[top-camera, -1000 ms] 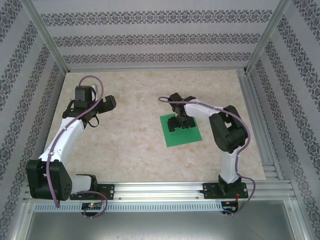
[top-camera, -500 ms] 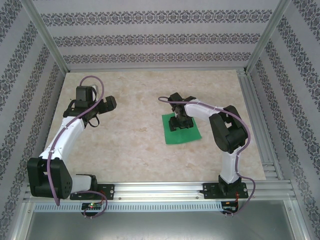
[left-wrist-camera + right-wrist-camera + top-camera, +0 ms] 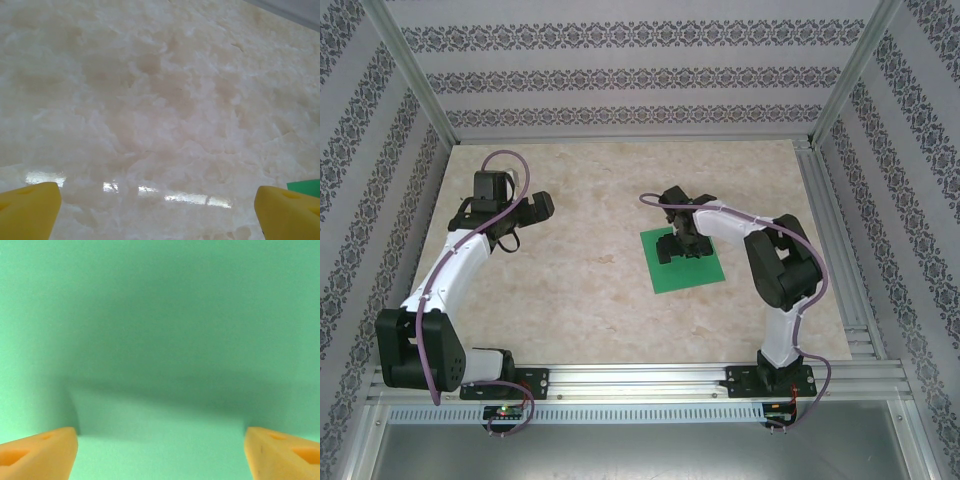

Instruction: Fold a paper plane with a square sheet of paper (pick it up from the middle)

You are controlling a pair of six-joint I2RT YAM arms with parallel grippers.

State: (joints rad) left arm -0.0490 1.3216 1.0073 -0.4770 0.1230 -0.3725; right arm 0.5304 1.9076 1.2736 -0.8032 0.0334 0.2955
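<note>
The square sheet of paper (image 3: pixel 695 273) lies flat on the table, bright green and unfolded, right of centre. My right gripper (image 3: pixel 680 247) is down over its far middle part, jaws wide open. In the right wrist view the green paper (image 3: pixel 160 315) spreads close under the yellow fingertips (image 3: pixel 37 452), which stand far apart with nothing between them. My left gripper (image 3: pixel 525 212) hovers at the far left of the table, open, well away from the sheet. The left wrist view has yellow fingertips (image 3: pixel 27 210) at both lower corners and a sliver of the green paper (image 3: pixel 306 185) at the right edge.
The marble-patterned tabletop (image 3: pixel 580 290) surrounds the sheet. Aluminium frame posts (image 3: pixel 410 80) and patterned walls enclose the cell. A metal rail (image 3: pixel 640 380) runs along the near edge by the arm bases.
The right gripper has barely moved over the sheet, and the sheet has flattened out again from its buckled shape half a second ago. The left arm has barely moved.
</note>
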